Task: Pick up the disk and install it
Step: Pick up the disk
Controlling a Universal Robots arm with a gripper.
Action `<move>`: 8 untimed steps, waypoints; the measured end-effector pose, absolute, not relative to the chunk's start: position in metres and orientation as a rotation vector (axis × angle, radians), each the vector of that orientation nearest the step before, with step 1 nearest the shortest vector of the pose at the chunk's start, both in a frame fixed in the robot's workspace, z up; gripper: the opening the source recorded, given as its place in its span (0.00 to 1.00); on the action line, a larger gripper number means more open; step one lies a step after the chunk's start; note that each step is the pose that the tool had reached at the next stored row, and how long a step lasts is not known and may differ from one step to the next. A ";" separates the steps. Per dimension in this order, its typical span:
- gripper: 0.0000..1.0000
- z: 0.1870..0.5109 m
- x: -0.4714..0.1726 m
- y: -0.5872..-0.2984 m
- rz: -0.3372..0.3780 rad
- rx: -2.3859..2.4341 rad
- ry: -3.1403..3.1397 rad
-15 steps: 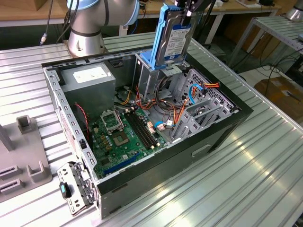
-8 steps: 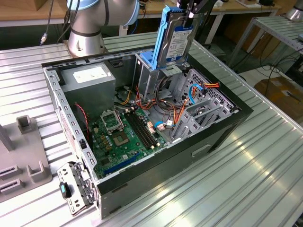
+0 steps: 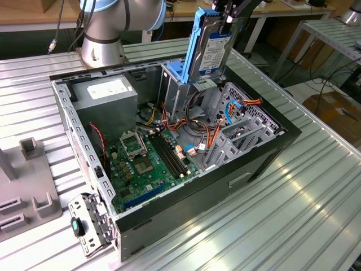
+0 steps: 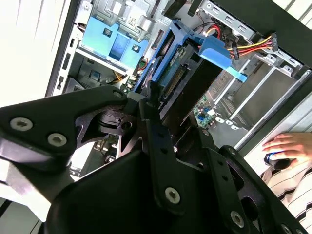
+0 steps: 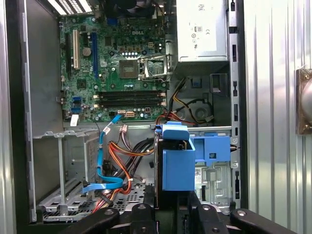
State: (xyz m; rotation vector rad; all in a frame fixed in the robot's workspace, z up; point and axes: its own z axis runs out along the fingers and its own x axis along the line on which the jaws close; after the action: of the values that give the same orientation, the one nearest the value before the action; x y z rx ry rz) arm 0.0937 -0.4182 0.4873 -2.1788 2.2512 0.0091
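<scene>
The disk [image 3: 211, 49], a silvery drive with a white label in a bright blue carrier, hangs upright above the back of the open computer case [image 3: 265, 151]. My gripper [image 3: 228, 17] is shut on its upper edge. In the second wrist view the disk [image 4: 187, 80] runs edge-on between the black fingers [image 4: 152, 105], over the drive bay. In the first wrist view its blue carrier [image 5: 176, 168] sits just ahead of my gripper [image 5: 173, 210]. A bare blue bracket [image 3: 179, 68] sits in the bay right beside it.
Inside the case lie the green motherboard [image 3: 145, 164], a grey power-supply box [image 3: 107, 95] and orange and blue cables [image 3: 210, 140]. The arm's base [image 3: 104, 34] stands behind the case. A grey fixture [image 3: 31, 189] is at the exterior view's left. A person's hand [image 4: 287, 145] rests beside the case.
</scene>
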 end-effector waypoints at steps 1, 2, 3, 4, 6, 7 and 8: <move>0.35 0.487 0.094 -0.418 0.009 -2.179 2.251; 0.35 0.487 0.094 -0.418 0.009 -2.179 2.251; 0.35 0.487 0.094 -0.418 0.009 -2.179 2.251; 0.35 0.487 0.094 -0.418 0.009 -2.179 2.251; 0.35 0.487 0.094 -0.418 0.009 -2.179 2.251; 0.35 0.487 0.094 -0.418 0.009 -2.179 2.251; 0.35 0.487 0.094 -0.419 0.009 -2.179 2.251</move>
State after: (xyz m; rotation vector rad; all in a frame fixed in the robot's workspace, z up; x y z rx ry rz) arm 0.0937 -0.4187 0.4872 -2.1787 2.2511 0.0091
